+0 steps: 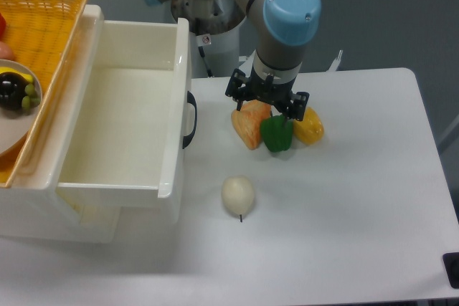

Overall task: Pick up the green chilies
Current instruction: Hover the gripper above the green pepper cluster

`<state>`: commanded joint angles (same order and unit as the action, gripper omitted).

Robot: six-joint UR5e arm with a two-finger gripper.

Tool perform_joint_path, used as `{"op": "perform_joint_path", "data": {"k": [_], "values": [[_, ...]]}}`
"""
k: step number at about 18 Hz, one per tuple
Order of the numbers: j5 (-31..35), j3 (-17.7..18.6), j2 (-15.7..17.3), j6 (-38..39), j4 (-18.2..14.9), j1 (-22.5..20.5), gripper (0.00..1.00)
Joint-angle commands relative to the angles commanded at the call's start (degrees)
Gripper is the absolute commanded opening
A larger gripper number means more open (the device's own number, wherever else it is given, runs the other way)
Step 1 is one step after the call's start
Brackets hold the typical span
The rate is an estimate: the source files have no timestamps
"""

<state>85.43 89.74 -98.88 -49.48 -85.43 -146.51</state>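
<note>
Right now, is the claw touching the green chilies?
Cannot tell. In the fixed camera view the claw hangs above the green chilies and overlaps its top edge, so neither contact nor a gap shows plainly.

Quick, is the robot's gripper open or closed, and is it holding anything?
Gripper: above the green chilies; open and holding nothing.

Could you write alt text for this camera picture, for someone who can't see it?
A robot arm's hand hangs above a green chili toy on a white table, which sits between an orange toy and a yellow pepper toy. A cream egg-shaped toy lies nearer the camera, beside an open white drawer.
</note>
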Motion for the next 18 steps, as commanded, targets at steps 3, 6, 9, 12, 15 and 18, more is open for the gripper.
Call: {"op": "perform_joint_path", "data": {"k": [3,6,9,12,15,18], "values": [[-0.17,0.35,0.00,0.00,0.00,-0.26,1.00],[0.52,0.96,-0.17,0.53,-0.44,0.17,1.00],[0.70,2.63,-0.26,1.31,-0.44,-0.09,1.00],[0.53,4.04,-0.44,1.32,-0.27,-1.85,1.00],[0.35,5.10,-1.84,2.28,0.44,-1.76,1.00],[0.61,5.27,-2.55,3.08,0.35,-1.76,1.00]]}}
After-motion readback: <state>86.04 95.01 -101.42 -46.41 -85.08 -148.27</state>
